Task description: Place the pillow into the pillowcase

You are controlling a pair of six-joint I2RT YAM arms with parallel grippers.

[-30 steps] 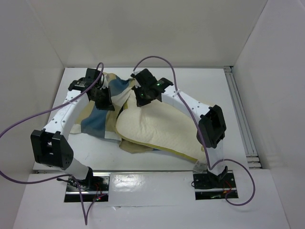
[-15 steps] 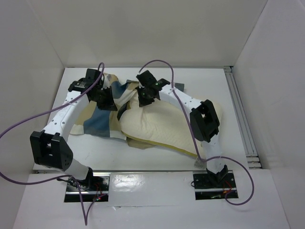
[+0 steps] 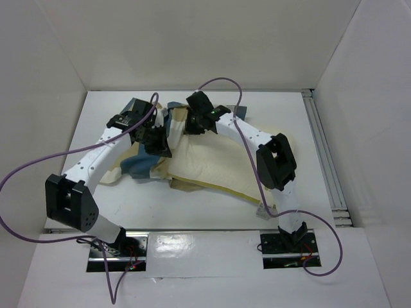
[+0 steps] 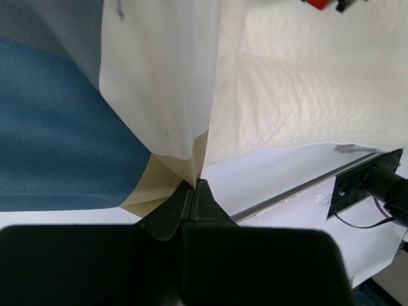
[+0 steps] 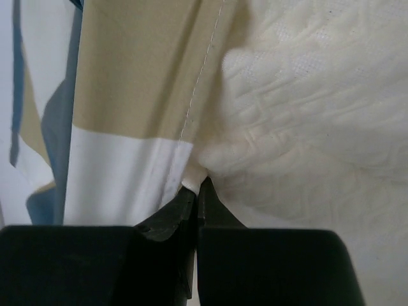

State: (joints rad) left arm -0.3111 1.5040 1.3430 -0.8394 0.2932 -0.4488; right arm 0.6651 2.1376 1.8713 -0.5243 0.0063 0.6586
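Observation:
The cream pillow lies mid-table, its far left end under the checked pillowcase. My left gripper is shut on the pillowcase's open edge at the pillow's left end. In the left wrist view the gripper pinches a tan and cream fold of the pillowcase, with the pillow beside it. My right gripper is shut on the pillowcase edge at the pillow's far end. In the right wrist view the gripper pinches the white hem of the pillowcase, pressed against the pillow.
White walls enclose the table on the left, back and right. A metal rail runs along the right side. Purple cables loop from both arms. The pillow's near right corner lies by the right arm's base.
My left gripper has moved right and nearer, drawing the pillowcase over the pillow's left end. My right gripper has shifted slightly farther back. More of the pillowcase is bunched around the pillow.

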